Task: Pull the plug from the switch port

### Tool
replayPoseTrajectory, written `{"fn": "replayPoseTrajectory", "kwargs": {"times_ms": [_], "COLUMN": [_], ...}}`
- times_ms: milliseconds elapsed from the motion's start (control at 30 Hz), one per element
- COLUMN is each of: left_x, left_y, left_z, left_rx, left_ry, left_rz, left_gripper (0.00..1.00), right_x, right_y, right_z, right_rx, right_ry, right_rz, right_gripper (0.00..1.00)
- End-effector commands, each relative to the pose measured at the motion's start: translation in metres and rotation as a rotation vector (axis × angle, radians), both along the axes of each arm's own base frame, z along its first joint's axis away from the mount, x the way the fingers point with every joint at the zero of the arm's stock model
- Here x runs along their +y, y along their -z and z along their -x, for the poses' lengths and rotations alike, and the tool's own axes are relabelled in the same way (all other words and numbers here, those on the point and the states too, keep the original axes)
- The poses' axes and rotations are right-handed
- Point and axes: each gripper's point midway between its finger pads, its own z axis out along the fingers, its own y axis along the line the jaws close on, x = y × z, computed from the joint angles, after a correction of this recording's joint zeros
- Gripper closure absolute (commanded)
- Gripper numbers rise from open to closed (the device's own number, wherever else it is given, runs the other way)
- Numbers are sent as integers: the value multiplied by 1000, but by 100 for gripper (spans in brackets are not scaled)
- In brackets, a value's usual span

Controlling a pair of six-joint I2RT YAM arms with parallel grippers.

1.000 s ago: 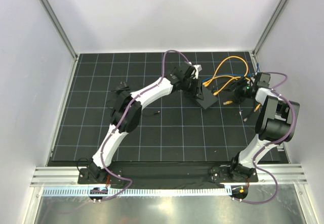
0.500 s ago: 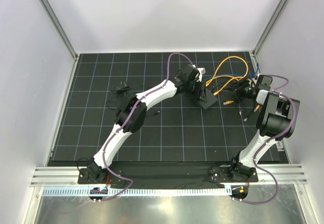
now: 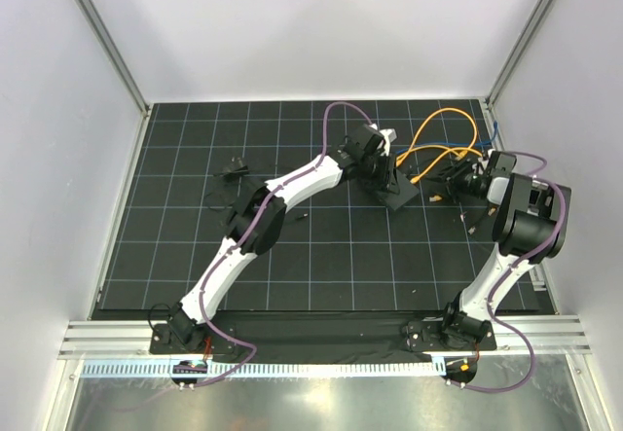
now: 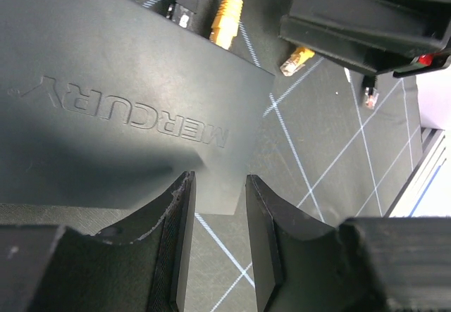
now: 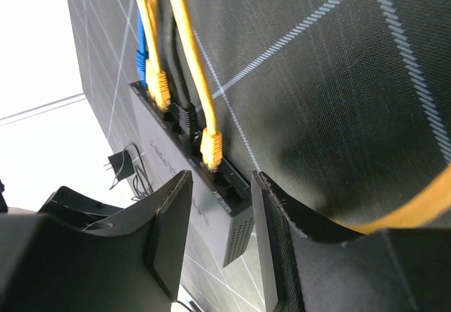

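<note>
The switch [image 3: 397,194] is a flat matte-black box marked MERCURY [image 4: 120,108], lying right of centre. Along its far edge [image 5: 184,141] sit a blue plug [image 5: 141,62], a yellow plug [image 5: 158,86], a black plug [image 5: 187,120] and another yellow plug [image 5: 211,148], with empty ports [image 5: 230,182] beside that last one. My left gripper [image 4: 217,185] hovers open over the box's near corner, with that corner and mat between its fingers. My right gripper [image 5: 220,185] is open, short of the port edge and framing its end. Nothing is held.
Yellow cables [image 3: 428,129] loop behind the switch toward the back right corner. A loose yellow plug [image 4: 294,58] and another loose connector [image 4: 369,99] lie on the mat between the grippers. A small black adapter with thin wire [image 3: 232,168] lies at left.
My right gripper has moved down. My left gripper has shifted slightly right over the switch. The switch and cables have not moved.
</note>
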Motion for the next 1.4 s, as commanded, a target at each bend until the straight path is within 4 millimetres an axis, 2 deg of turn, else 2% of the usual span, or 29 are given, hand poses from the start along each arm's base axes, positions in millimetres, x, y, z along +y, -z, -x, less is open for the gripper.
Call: {"fn": "replayPoseTrajectory", "kwargs": {"times_ms": [0,200,467,700,1000,1367], "left_x": [-8,-4,2,9,14,15], "left_y": [-6,11,22,33,35,37], "left_z": [-8,-6,-5,2,-4,-1], "left_rx": [-28,14,44,84,95,112], "left_ry": [-11,-24,-39,-37,-48,-47], "left_rz": [38,18,-4,-36,-35,-33], "left_gripper": [62,61,62,64,65,66], "right_x": [10,16,26,38,40,41], "right_y": [2,11,13,19,29,36], "right_z": [-4,-12,-20,-14,-9,-1], "right_rx": [-38,-45,-48,-32,-12,-4], "right_ry": [-40,-45,-79,-115,-128,-116], "right_rz": [-3,-22,-46,-43,-46,-70], "right_gripper": [54,54,56,59,59,64]}}
